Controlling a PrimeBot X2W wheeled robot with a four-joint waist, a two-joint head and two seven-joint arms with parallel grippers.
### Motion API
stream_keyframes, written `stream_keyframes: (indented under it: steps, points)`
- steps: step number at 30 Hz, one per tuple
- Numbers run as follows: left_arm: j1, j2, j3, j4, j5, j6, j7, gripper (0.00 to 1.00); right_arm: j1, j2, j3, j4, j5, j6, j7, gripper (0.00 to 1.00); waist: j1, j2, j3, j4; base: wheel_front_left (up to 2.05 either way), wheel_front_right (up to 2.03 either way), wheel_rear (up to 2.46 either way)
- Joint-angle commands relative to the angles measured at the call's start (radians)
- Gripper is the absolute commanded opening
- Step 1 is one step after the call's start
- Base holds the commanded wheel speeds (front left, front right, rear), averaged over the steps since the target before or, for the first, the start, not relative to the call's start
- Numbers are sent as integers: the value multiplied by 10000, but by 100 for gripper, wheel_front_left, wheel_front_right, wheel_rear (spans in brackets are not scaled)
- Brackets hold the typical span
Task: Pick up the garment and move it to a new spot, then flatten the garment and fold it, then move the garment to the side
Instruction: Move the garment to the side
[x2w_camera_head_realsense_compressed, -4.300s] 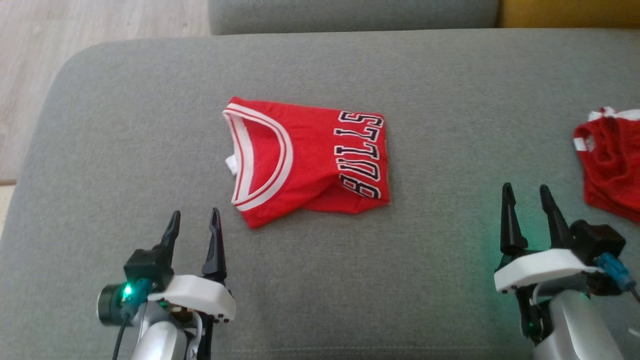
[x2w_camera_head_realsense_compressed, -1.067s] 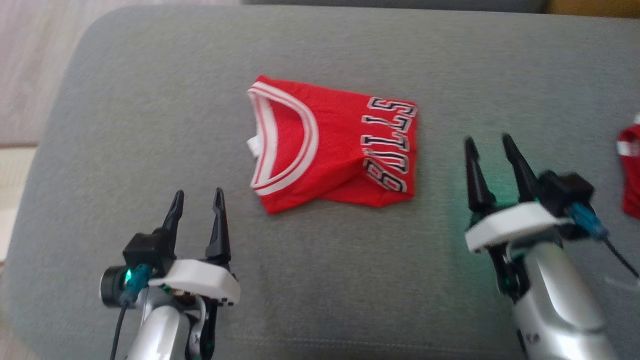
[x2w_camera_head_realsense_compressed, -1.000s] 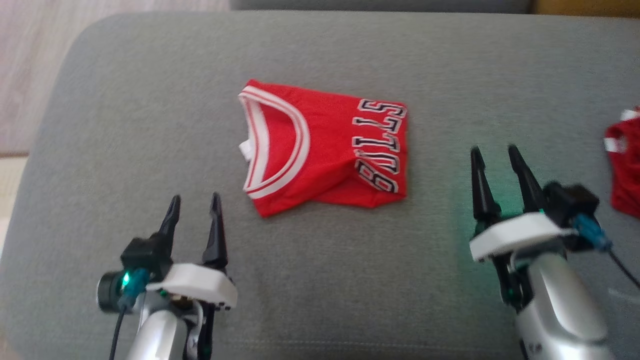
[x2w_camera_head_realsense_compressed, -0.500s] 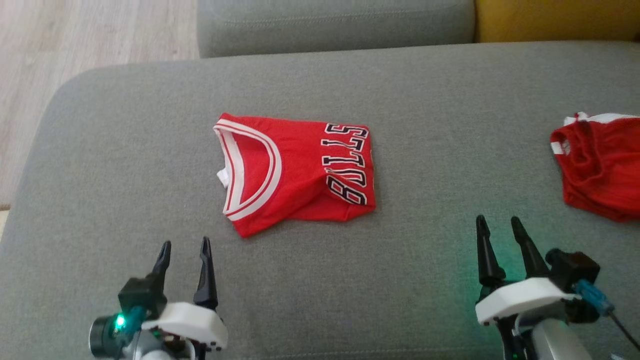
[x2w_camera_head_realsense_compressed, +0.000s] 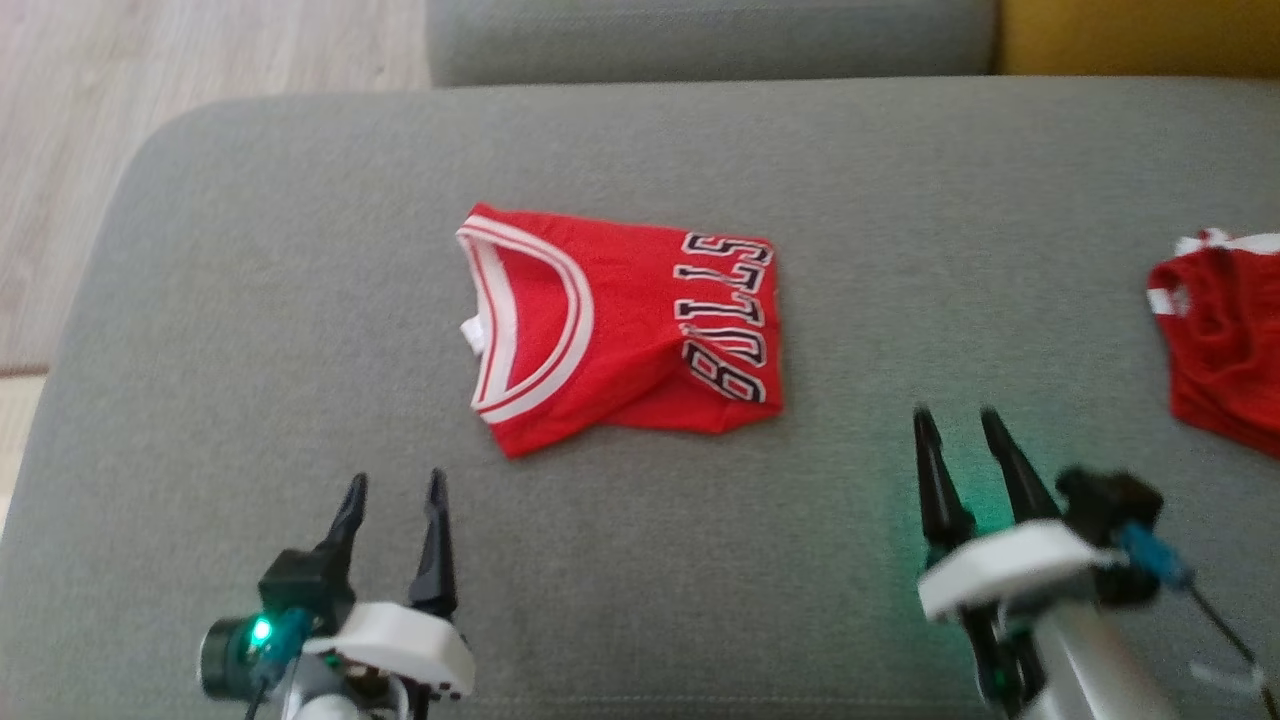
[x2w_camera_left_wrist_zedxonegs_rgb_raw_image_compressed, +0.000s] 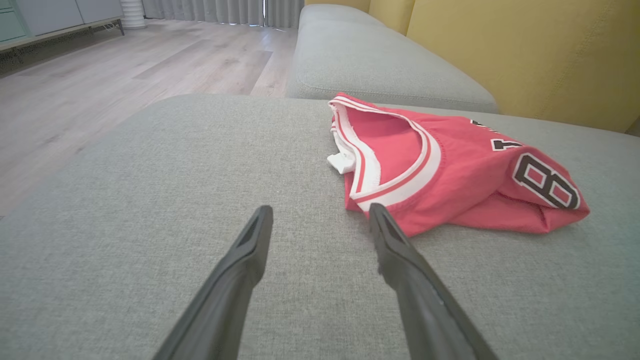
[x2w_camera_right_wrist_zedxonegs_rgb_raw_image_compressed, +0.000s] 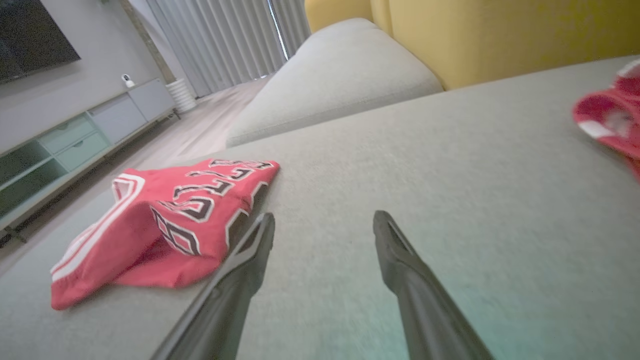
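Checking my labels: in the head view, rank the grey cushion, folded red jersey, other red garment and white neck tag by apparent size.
1. grey cushion
2. folded red jersey
3. other red garment, cropped at the frame edge, so unsure
4. white neck tag

red jersey (x2w_camera_head_realsense_compressed: 620, 330) white-trimmed, black lettering, grey cushion (x2w_camera_head_realsense_compressed: 300, 300)

A home living room: grey sofa (x2w_camera_head_realsense_compressed: 300, 250), wall television (x2w_camera_right_wrist_zedxonegs_rgb_raw_image_compressed: 30, 35), low media cabinet (x2w_camera_right_wrist_zedxonegs_rgb_raw_image_compressed: 100, 125), curtains (x2w_camera_right_wrist_zedxonegs_rgb_raw_image_compressed: 225, 45), wooden floor (x2w_camera_left_wrist_zedxonegs_rgb_raw_image_compressed: 100, 75).

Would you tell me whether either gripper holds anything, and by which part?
Nothing is held: the left gripper and right gripper are open and empty, short of the jersey.
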Motion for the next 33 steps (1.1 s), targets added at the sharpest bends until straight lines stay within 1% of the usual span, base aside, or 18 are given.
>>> stream_keyframes:
  steps: [1,6,14,18,21,22,23,24,25,28,33]
  points:
    - [-539,70,188,-362,71,-20,-61,100,-870,-8,379,-172,134,65,22,100,0,-1,334,342,0,0,0]
    - [-778,70,-13,-386,31,3,-61,100,-1966,-8,689,550,353,65,214,100,0,-1,703,837,0,0,0]
    - [-1139,70,-250,-394,-145,6,-61,100,-3631,-8,855,2643,403,65,418,100,0,-1,1217,1707,0,0,0]
    - [-1260,70,-396,-390,-274,25,-61,100,-4163,-8,919,3709,121,65,445,100,0,-1,1404,2027,0,0,0]
    - [-1359,70,-500,-380,-351,26,-61,100,-4401,-8,1189,4426,120,65,748,100,0,-1,1526,2165,0,0,0]
    - [-1377,70,-524,-376,-370,27,-61,100,-4422,-8,1355,4606,222,65,894,90,0,-1,1546,2189,0,0,0]
    - [-1392,70,-539,-381,-392,30,-61,100,-4431,-8,1587,4716,323,65,1024,64,0,-1,1574,2206,0,0,0]
    - [-1413,70,-550,-390,-412,41,-61,100,-4426,-8,1808,4767,482,65,1114,36,0,-1,1595,2213,0,0,0]
    - [-1434,70,-556,-401,-430,59,-61,100,-4425,-8,2009,4833,571,65,1184,0,0,-1,1604,2208,0,0,0]
    - [-1477,70,-551,-421,-461,92,-61,100,-4482,-8,2334,4998,643,65,1083,0,0,-1,1583,2128,0,0,0]
    - [-1507,70,-525,-460,-480,84,-61,100,-4969,-100,2031,5252,59,65,215,0,0,-1,1485,1836,0,0,0]
